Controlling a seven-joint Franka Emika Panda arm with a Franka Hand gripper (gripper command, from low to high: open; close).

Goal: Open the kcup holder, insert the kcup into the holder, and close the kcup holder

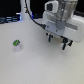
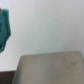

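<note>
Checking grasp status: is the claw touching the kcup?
Apart. The exterior view shows the claw hanging at that view's right, while the kcup stands alone at its left, with bare white table between them.

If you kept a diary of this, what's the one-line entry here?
pincer: above table, holding nothing seen | kcup: upright on table, untouched | holder: not in view

You see the kcup (image 1: 16, 45) standing upright on the table (image 1: 35, 65) toward its edge at the exterior view's left, alone on that surface. The gripper (image 1: 58, 43) hangs above the table toward the edge at the exterior view's right, well apart from the kcup. A cable (image 1: 31, 16) runs from the far side to the arm behind it.
</note>
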